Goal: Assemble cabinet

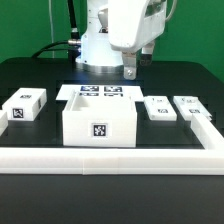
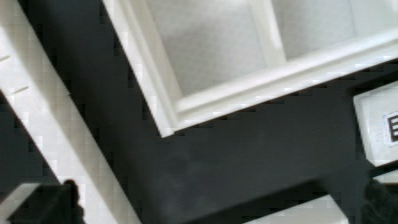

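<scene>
The cabinet, a white box open at the top with a square tag on its front face, stands mid-table just behind the front rail. In the wrist view a corner of its rim and inner compartments shows from above. My gripper hangs high behind and to the exterior view's right of the cabinet, touching nothing. In the wrist view the gripper is open, with nothing held between its two black fingers. Three small tagged white blocks lie apart: one on the exterior view's left and two on its right.
The marker board lies flat behind the cabinet. A long white border rail runs along the table's front and turns up the exterior view's right side; it also shows in the wrist view. An edge of a tagged white piece shows there too.
</scene>
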{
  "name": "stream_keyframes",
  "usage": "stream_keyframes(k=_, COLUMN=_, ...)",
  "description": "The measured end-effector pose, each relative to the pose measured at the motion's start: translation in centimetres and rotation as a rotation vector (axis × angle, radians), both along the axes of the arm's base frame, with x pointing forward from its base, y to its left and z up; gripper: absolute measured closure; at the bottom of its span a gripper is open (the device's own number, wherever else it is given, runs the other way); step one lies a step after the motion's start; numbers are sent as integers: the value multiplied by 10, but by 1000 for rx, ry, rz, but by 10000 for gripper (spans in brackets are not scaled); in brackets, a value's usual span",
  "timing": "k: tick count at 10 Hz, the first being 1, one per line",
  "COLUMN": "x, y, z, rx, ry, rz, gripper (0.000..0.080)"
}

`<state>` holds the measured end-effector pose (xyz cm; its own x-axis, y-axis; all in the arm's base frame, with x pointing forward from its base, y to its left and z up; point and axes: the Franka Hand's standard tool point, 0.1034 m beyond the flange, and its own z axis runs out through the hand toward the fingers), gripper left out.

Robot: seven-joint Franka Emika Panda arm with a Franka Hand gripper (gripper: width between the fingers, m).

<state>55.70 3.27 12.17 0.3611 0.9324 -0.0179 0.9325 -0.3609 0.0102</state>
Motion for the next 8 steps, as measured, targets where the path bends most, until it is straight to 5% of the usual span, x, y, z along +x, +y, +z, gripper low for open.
stream_keyframes(k=8, x=-5, y=-17, z=-15, rx=-10, ry=-77, rz=272, gripper=1)
